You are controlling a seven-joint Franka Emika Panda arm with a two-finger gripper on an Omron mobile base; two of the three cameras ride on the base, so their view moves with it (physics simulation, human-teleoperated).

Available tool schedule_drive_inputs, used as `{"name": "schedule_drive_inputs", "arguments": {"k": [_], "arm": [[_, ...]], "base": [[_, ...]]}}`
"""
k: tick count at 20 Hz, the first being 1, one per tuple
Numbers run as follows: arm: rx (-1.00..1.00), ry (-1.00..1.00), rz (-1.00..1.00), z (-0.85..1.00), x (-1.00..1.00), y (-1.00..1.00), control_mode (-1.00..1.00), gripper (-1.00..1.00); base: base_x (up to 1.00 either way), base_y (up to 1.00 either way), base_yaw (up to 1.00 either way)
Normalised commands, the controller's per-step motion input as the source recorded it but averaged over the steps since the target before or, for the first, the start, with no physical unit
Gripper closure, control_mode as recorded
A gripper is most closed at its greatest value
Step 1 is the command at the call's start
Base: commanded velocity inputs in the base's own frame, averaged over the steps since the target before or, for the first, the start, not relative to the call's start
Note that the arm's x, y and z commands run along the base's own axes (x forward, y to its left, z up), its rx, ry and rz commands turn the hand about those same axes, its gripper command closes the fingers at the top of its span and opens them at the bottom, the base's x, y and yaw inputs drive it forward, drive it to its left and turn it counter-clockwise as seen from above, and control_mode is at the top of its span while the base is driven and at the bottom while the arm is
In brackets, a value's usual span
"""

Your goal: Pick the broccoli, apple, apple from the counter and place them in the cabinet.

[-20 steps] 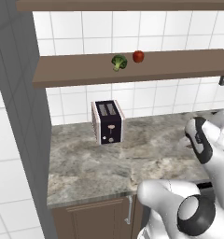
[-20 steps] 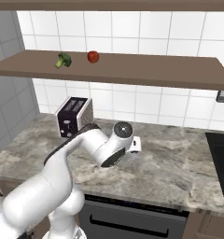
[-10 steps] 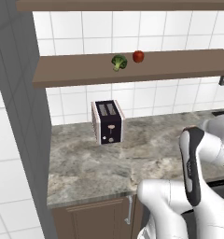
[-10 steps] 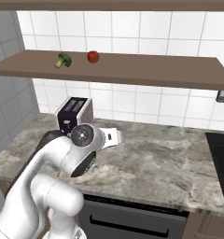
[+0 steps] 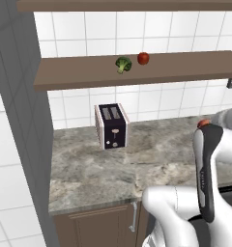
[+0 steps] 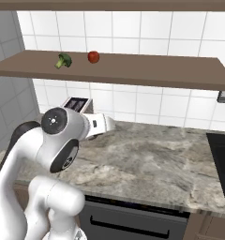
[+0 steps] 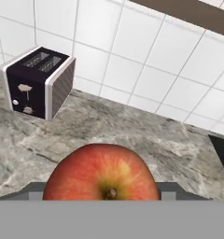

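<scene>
Gripper (image 7: 102,198) is clamped on 2nd apple (image 7: 101,172), stem facing the hand cam, carried clear above counter (image 7: 132,135) for the lift to the shelf (image 5: 89,72). Broccoli (image 5: 123,63) & red apple (image 5: 143,58) sit there side by side, leaving room for it.

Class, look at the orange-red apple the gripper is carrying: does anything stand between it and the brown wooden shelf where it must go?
Nothing visible blocks it. The orange-red apple sits in the gripper above the grey marbled counter. The brown wooden shelf is open-fronted, with bare board right of the green broccoli floret and deep red apple. The black toaster stands off to the side.
</scene>
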Motion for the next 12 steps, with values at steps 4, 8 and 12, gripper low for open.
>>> {"name": "schedule_drive_inputs", "arguments": {"k": [4,8,12], "arm": [[-0.01,-0.06,0.0,1.0,-0.48,0.0,-1.0,1.0],[0.0,-0.22,0.02,0.99,-0.09,0.0,-1.0,1.0],[0.0,-0.18,0.03,0.91,0.15,0.06,-1.0,1.0]], "base": [[0.0,0.0,0.0],[0.0,0.0,0.0],[0.0,0.0,0.0]]}}
